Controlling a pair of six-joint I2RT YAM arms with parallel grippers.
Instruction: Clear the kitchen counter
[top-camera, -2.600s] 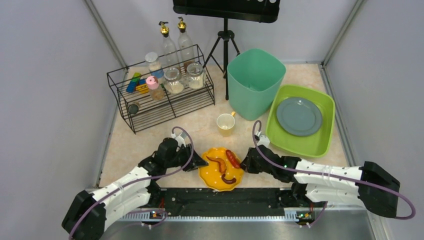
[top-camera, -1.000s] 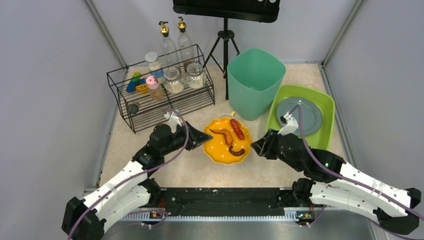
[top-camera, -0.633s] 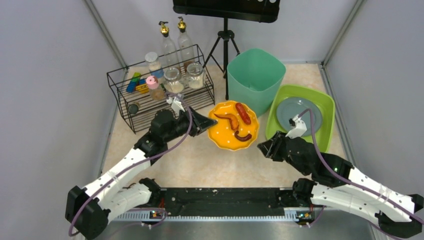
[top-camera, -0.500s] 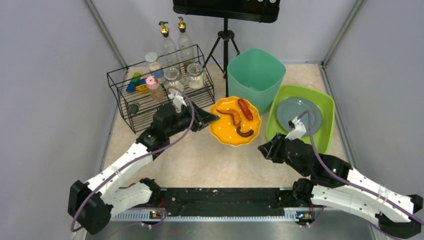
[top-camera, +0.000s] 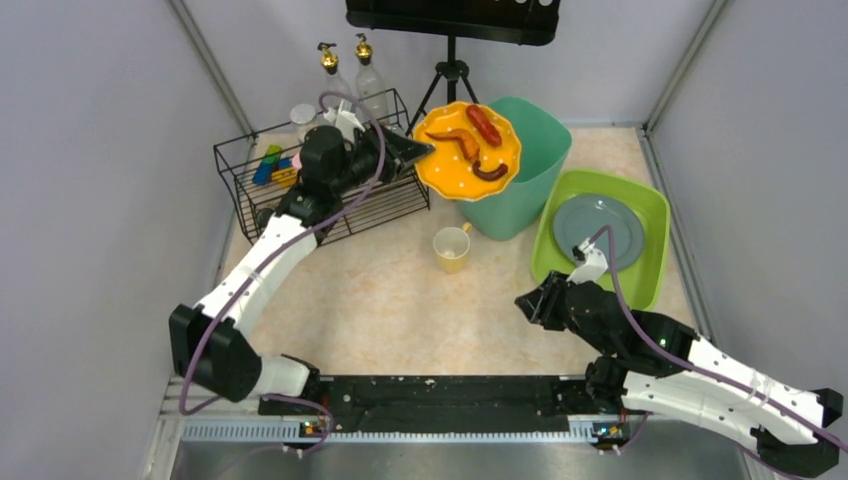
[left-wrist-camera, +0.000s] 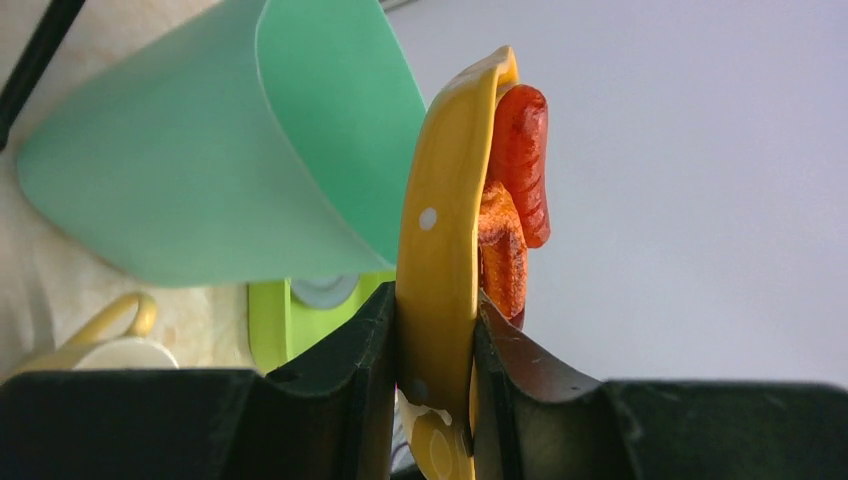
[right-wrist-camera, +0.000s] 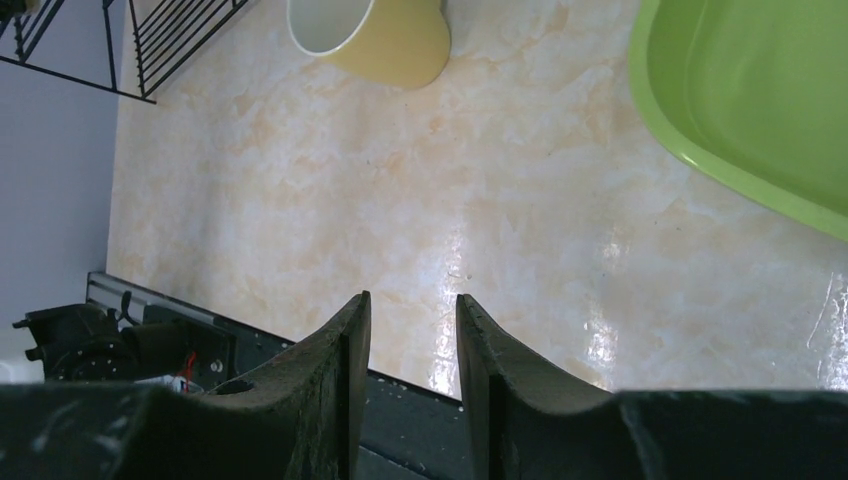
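The counter (top-camera: 400, 300), a flat cream, marbled top, runs from a black rail (top-camera: 450, 395) at the near edge to the far wall, between grey side walls; which way it is longer is hard to judge from above. A yellow mug (top-camera: 451, 247) stands upright near its middle, handle toward the far side. Behind the mug stands a green tub (top-camera: 520, 190); its inside is mostly hidden. To the right, a lime tray (top-camera: 640, 285) holds a grey plate (top-camera: 598, 232) lying flat. At the far left a wire rack (top-camera: 300, 215) holds jars and small coloured items, partly hidden by the left arm; two bottles (top-camera: 371, 80) stand behind it. A tripod (top-camera: 450, 75) rises behind the tub, its top cut off by a dark panel at the upper edge. The left gripper (top-camera: 422, 150) is raised above the rack and clamps the rim of an orange plate (top-camera: 468, 150), which hangs in the air over the tub's left rim. On the plate lie three sausage-like pieces (top-camera: 483, 124): one red, one orange, one dark and curved. In the left wrist view the plate shows edge-on between the fingers. The right gripper (top-camera: 527, 303) hovers low over bare counter just left of the tray, jaws slightly parted and holding nothing.
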